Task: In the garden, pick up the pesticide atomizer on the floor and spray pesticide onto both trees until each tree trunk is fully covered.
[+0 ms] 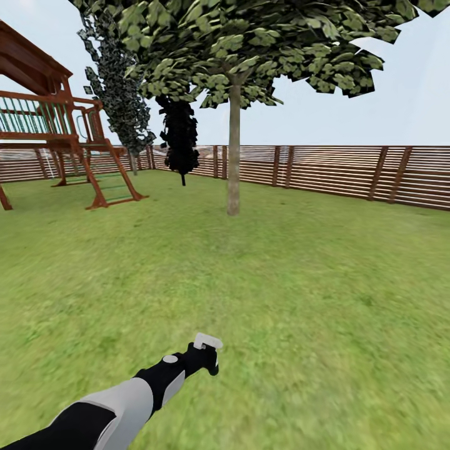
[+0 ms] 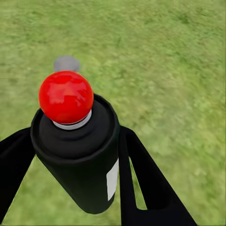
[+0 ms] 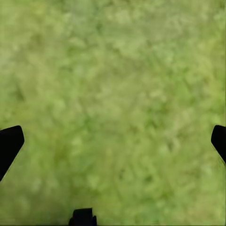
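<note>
- Pesticide atomizer sits pinched between the two black fingers of our left gripper, off the grass and held out ahead of us at the end of our left arm; in the left wrist view its dark body, white label and red dot are plain.
- Our right gripper hangs over bare lawn with its fingertips spread wide and nothing between them.
- Pickup looks done, so we judge the step in hand to be the approach to the first tree.
- One broadleaf tree stands ahead, its straight grey-brown trunk well apart from us across open grass, with the slatted fence behind it and the wooden play tower off to the left.
- We see no spray reaching the trunk; from this far off we cannot tell whether any specks lie on it.
- Next, we would need to roll closer, keep the trunk centred, and raise the nozzle so it faces the bark before pressing.
- A second broadleaf tree is not something we can pick out from this spot.
</note>
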